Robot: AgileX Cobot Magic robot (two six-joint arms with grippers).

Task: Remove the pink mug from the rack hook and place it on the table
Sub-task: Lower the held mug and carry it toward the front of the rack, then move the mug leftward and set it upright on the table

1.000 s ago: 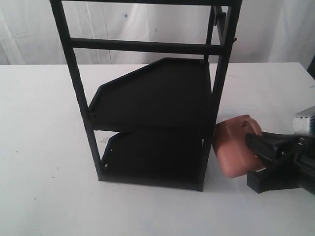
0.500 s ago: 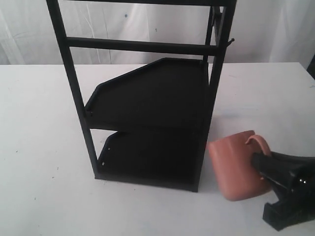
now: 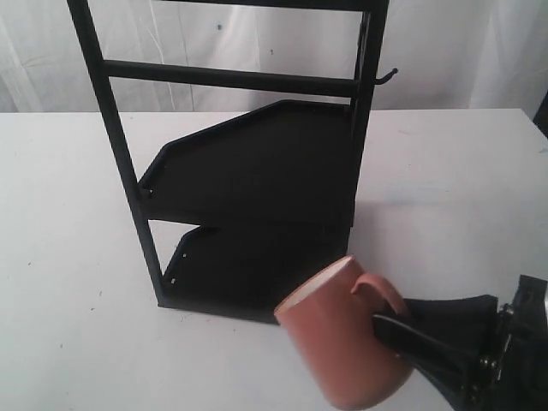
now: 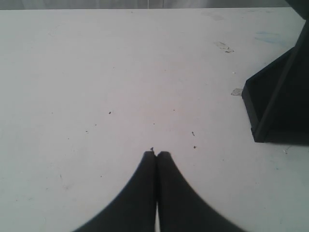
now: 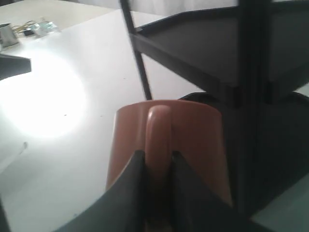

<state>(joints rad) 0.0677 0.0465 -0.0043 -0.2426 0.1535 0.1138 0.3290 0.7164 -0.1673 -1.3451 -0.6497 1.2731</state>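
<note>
While pinching pink mug [image 3: 338, 351] by handle in right gripper [image 5: 157, 164], clear of rack hook [image 3: 390, 76], yet to lower onto table [image 3: 68, 257]; left gripper [image 4: 156, 154] closed, empty.

A tall black two-shelf frame rack [image 3: 274, 163] stands before a white curtain [image 3: 479, 51], its two trays stacked beneath a thick crossbar [image 3: 231, 79].

The left gripper [image 4: 156, 153] hangs over the white table [image 4: 96, 72], its two dark fingers pressed together with nothing between them; a black corner of the rack [image 4: 275, 106] stands on the table, well apart from the fingertips; pale scuffs [image 4: 236, 92] lie just beside that corner.
</note>
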